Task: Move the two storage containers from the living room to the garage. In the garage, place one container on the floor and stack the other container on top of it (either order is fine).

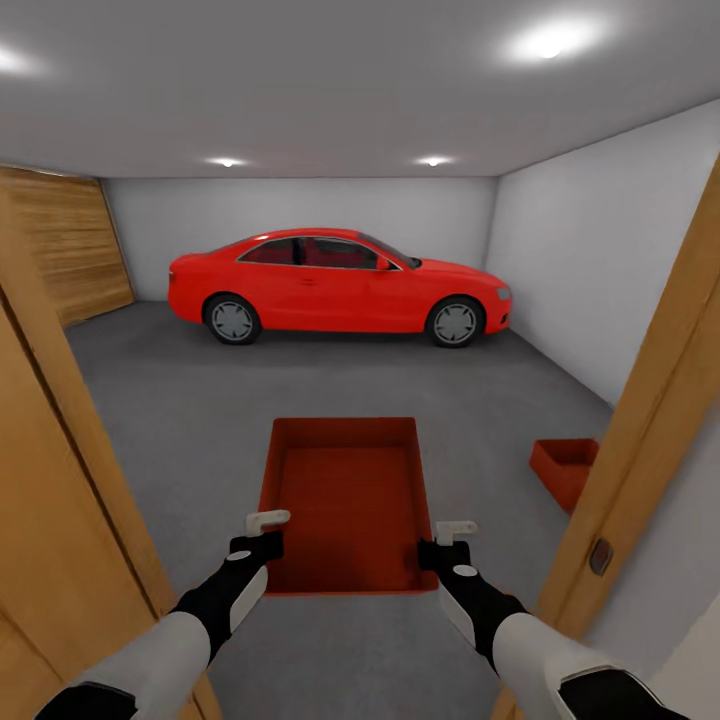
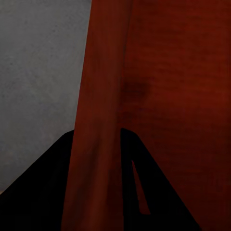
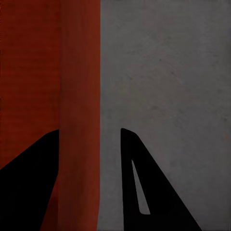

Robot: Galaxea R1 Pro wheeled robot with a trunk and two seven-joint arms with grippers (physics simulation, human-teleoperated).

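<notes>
A: How many containers do you count?

B: Two, both orange-red and open-topped. The held container (image 1: 345, 505) hangs in front of the robot, between the two arms. The second container (image 1: 563, 468) sits on the floor (image 1: 180, 420) off to the right, partly hidden behind the right door frame (image 1: 655, 420).

A: And the grippers?

B: Two. The left gripper (image 1: 262, 535) is at the held container's left wall near its near corner, the right gripper (image 1: 450, 540) at the right wall near the opposite near corner. In the left wrist view the wall (image 2: 98, 125) passes between the two dark fingers (image 2: 43, 192), so they pinch it. The right wrist view shows the same: the wall (image 3: 79, 120) runs between the fingers (image 3: 144, 192), one on each side.

A: What is the room like?

B: It is the garage: dark grey speckled concrete floor, plain white walls, a white ceiling with four lights showing. One red car (image 1: 340, 285) stands side-on along the far wall. A wooden panel door (image 1: 65, 245) covers the left wall at the back. Wooden door frames rise close at both sides of the head view.

A: Anything inside the containers?

B: The held one is empty, its flat bottom bare. The second one's inside is too little shown to tell.
</notes>
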